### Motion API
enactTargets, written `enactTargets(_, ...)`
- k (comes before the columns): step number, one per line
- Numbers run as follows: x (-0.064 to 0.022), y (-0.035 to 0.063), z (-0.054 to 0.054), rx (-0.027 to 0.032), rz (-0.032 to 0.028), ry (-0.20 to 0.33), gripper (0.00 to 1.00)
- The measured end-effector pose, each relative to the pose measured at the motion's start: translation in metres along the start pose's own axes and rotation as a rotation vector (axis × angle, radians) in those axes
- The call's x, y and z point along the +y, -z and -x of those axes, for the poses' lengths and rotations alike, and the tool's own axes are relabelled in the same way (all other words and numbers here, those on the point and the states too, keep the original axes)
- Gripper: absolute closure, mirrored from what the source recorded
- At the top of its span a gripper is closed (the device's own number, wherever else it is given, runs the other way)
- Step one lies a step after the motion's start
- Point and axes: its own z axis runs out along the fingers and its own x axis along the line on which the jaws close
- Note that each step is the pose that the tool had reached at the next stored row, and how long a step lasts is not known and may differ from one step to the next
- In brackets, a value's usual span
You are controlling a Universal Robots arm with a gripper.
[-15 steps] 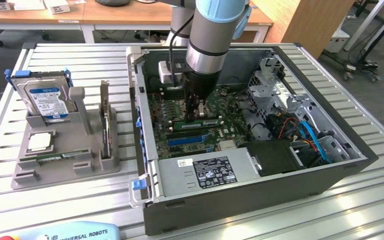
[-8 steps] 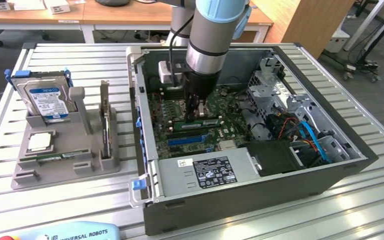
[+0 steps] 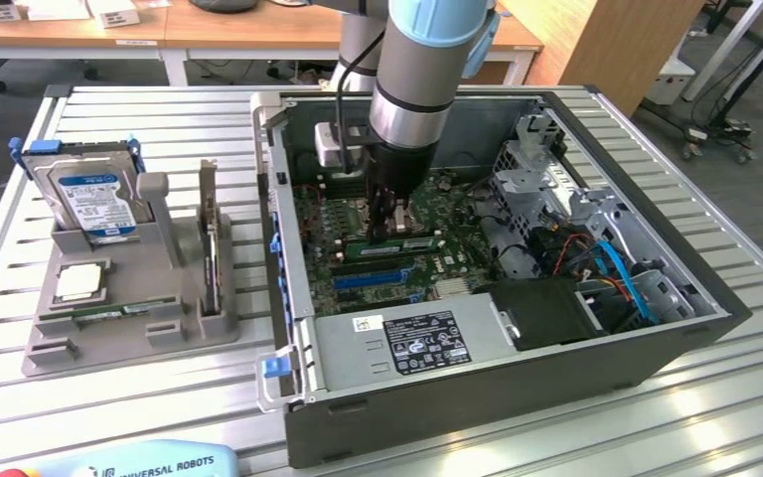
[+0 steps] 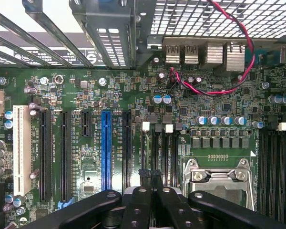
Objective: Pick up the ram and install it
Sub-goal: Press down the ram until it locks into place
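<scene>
Hand (image 4: 150, 179) shut, pressing thin green ram (image 3: 400, 241)

The arm (image 3: 415, 60) is cut off by the exterior view's upper edge and hides the motherboard (image 3: 455, 214) beneath it. Print on the power supply label (image 3: 421, 343) is too small to read. The teach pendant (image 3: 143, 465) is cut off at the lower edge.

Silver arm (image 3: 408, 99), blue joint cap, black pincer (image 4: 150, 179).
</scene>
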Motion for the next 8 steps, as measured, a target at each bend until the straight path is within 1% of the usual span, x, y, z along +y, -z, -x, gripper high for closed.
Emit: enactTargets(8, -0.0001, -0.0014, 0.0000, 0.0001, 0.0000, 0.000, 0.90)
